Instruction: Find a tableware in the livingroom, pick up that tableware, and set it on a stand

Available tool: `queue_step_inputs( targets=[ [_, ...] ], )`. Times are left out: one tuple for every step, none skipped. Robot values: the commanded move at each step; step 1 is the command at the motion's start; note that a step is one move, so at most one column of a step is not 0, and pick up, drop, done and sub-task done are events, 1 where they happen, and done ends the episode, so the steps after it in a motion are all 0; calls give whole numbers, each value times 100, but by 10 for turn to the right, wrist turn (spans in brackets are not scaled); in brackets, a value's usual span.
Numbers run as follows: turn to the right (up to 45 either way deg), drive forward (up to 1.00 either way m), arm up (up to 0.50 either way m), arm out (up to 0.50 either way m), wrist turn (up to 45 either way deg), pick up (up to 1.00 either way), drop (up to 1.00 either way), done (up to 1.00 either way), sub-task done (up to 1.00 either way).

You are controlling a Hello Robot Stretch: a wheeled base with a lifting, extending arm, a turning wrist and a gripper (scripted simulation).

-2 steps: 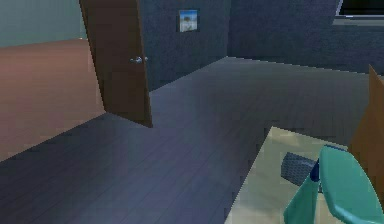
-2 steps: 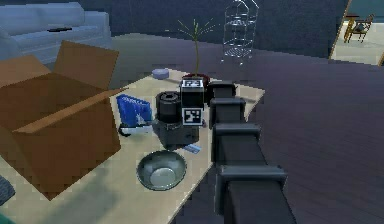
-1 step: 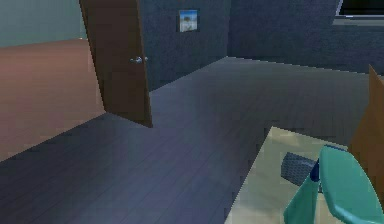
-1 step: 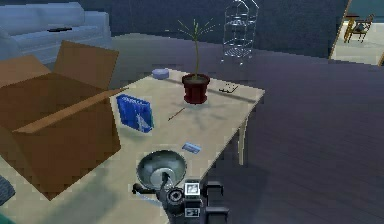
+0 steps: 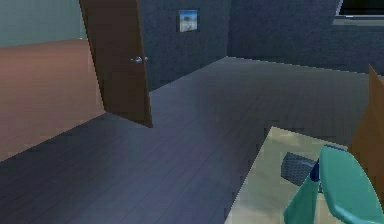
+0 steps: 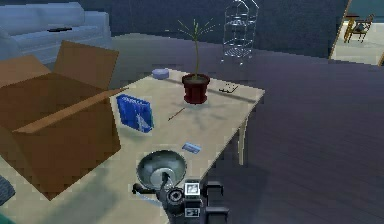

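A grey metal bowl (image 6: 160, 166) lies on the pale wooden table (image 6: 225, 115) near its front edge in the arm side view. My gripper (image 6: 160, 188) shows at the bottom of that view, right at the bowl, with the arm's white marker squares (image 6: 192, 187) just to its right. The bowl rests on the tabletop at the gripper's far end, so I cannot tell whether the gripper holds anything. A small bluish dish (image 6: 160, 72) sits at the table's far side. A tall wire stand (image 6: 238, 35) rises beyond the table by the dark wall.
On the table stand a big open cardboard box (image 6: 55, 110), a blue book (image 6: 133, 111) and a plant in a red pot (image 6: 196, 88). A sofa (image 6: 50, 25) lies behind. The forward view has an open brown door (image 5: 118, 60), a teal chair (image 5: 340, 185) and dark floor.
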Motion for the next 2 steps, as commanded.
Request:
queue_step_inputs(
  targets=[
    [0, 0, 10, 0, 0, 0, 0, 0, 0],
    [0, 0, 14, 0, 0, 0, 0, 0, 0]
  ],
)
